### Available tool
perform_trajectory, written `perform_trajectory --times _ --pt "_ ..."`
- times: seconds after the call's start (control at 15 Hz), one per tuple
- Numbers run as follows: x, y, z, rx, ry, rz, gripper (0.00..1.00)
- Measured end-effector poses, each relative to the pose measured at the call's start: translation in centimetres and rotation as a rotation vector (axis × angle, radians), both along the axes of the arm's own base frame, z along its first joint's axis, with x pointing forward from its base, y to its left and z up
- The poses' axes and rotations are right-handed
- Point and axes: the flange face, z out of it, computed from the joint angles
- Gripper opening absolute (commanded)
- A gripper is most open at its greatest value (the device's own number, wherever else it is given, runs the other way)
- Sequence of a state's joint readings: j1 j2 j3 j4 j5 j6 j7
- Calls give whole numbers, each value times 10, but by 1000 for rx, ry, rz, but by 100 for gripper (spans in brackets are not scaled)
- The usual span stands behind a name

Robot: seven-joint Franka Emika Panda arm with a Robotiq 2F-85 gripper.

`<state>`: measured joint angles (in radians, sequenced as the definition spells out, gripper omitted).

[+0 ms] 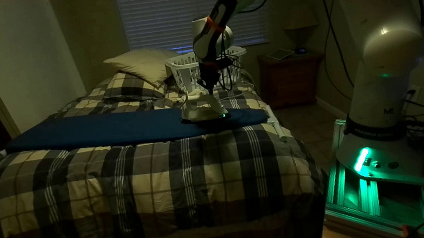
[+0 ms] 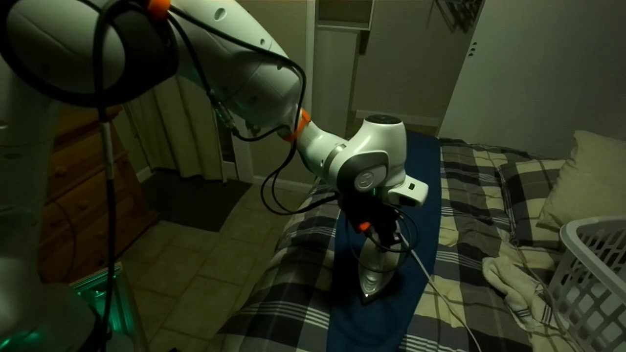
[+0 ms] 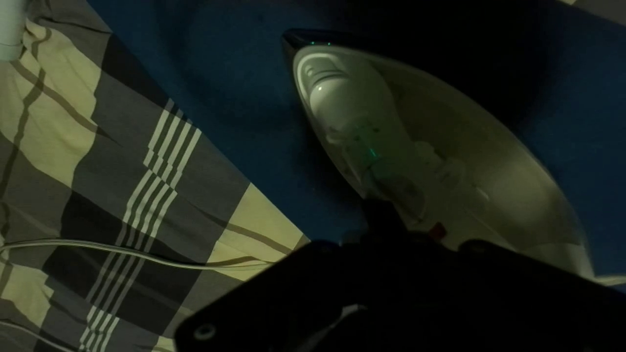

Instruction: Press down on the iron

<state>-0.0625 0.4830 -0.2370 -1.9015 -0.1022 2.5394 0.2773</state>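
Observation:
The iron, pale grey-white and wedge-shaped, sits flat on the blue ironing board on the bed. It shows also in an exterior view with its tip toward that camera, and large in the wrist view. My gripper points down right at the iron's upper part, beside its handle. In the wrist view the dark fingers look shut together, with their tips over the iron's near side. It is too dark to tell whether they touch it. Nothing shows between the fingers.
A white slatted laundry basket stands behind the iron, near pillows. The iron's pale cord runs over the plaid bedspread. Socks lie beside the basket. Loose black cables hang from the arm.

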Motion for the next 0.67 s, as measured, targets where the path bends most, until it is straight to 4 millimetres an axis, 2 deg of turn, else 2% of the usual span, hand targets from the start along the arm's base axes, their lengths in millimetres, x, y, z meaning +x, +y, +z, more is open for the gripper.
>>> perform_trajectory --times 0.67 --pt "2 1 -8 2 2 -26 4"
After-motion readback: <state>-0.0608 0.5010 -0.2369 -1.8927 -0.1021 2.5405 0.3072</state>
